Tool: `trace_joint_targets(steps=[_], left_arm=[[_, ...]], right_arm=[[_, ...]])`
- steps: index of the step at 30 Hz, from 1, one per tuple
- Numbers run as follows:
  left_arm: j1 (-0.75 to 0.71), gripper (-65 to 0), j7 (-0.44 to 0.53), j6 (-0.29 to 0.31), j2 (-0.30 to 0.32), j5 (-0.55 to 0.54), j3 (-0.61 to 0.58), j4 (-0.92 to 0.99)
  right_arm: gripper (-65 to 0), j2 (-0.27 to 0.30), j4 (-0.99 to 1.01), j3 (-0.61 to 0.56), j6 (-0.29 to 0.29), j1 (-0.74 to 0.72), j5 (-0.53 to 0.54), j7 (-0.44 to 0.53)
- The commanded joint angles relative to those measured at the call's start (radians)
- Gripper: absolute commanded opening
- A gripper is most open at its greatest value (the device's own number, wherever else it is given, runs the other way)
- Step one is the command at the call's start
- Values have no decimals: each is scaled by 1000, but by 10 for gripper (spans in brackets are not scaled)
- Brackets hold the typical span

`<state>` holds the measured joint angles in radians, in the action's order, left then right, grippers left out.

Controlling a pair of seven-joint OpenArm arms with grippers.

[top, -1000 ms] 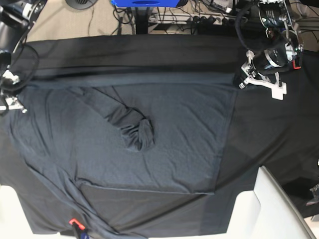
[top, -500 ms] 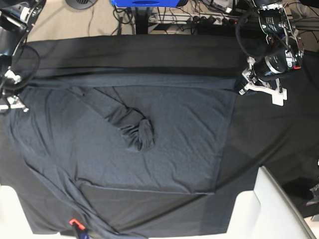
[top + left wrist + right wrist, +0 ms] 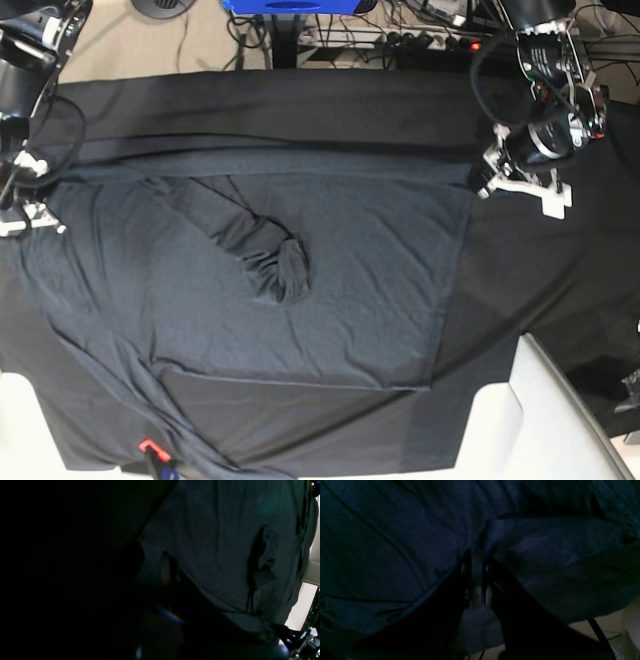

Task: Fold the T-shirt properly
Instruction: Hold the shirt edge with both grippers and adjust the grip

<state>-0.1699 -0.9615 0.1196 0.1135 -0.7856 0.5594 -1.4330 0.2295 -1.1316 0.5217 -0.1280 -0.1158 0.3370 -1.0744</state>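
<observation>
Compared with a second ago, your left gripper (image 3: 480,183) has come down a little, carrying the T-shirt (image 3: 330,290)'s upper right corner with it, so the top hem now runs straighter across. Your right gripper (image 3: 38,212) has shifted slightly too, inward along the shirt's left edge. The body of the shirt and the bunched sleeve (image 3: 270,255) in the middle lie where they did.

Both grippers are pinched together on fabric. In the right wrist view the jaws are closed over a ridge of the T-shirt (image 3: 545,542) — the cloth rises into a peaked fold right at the fingertips (image 3: 480,552). In the left wrist view it is too dark to see the jaws cleanly, but the shirt's corner (image 3: 155,555) is drawn up to the closed tips.

The T-shirt is spread flat over the black tablecloth (image 3: 300,100), filling most of the table. It is thin, slate-grey and faintly heathered, a touch bluer than the cloth beneath. Its right edge is a straight fold line; the left side sags in long soft creases toward the near corner. The sleeve is a rumpled tube curling to a rounded cuff — a raised shape on it.
</observation>
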Motion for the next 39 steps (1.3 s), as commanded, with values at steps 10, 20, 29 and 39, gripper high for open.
trace_joint_targets(steps=[10, 20, 29, 39], left_arm=[[20, -650, 16, 4, 8, -4, 1, -15], [50, -515, 19, 4, 4, -4, 6, -9], [146, -339, 86, 5, 7, -10, 4, 77], [200, -341, 88, 5, 10, -11, 9, 68]], right_arm=[[-647, 18, -15, 7, -3, -17, 1, 10], [-444, 3, -20, 88, 8, -29, 4, 32], [-431, -8, -17, 108, 252, -26, 4, 145], [-431, -8, -18, 259, 252, -46, 4, 173]])
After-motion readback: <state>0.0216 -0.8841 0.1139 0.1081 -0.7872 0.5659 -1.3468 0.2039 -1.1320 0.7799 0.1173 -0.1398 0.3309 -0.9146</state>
